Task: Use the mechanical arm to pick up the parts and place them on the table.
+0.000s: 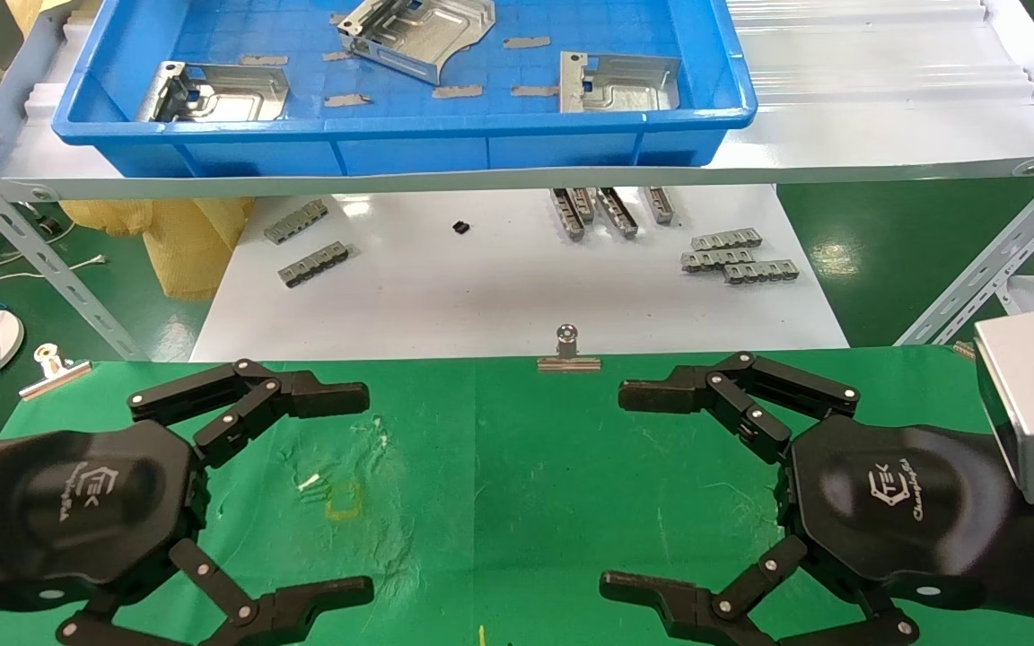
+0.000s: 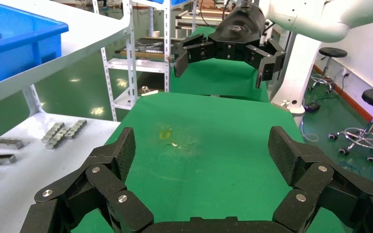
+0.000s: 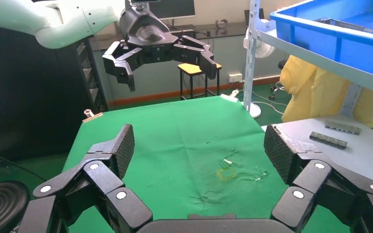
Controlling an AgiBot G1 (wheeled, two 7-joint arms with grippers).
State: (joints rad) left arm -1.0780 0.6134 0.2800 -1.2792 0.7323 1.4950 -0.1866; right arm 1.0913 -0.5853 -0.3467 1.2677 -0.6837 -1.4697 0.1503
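Three shiny silver parts lie in the blue tray (image 1: 409, 144) on the raised shelf at the back: one at its left (image 1: 212, 92), one at the middle back (image 1: 418, 31), one at its right (image 1: 617, 82). The green-cloth table (image 1: 517, 467) lies in front of me, with a scuffed whitish patch (image 1: 346, 484). My left gripper (image 1: 342, 493) hovers over the table's left side, open and empty. My right gripper (image 1: 638, 489) hovers over the table's right side, open and empty. Each gripper shows in the other's wrist view: the right gripper (image 2: 223, 60) and the left gripper (image 3: 170, 65).
Small grey ribbed strips (image 1: 740, 256) lie in groups on the white tabletop (image 1: 517, 296) between the shelf and the green table. Flat grey strips (image 1: 526, 41) lie in the tray. A silver binder clip (image 1: 568, 350) sits on the green table's far edge, and another clip (image 1: 55, 368) at its left.
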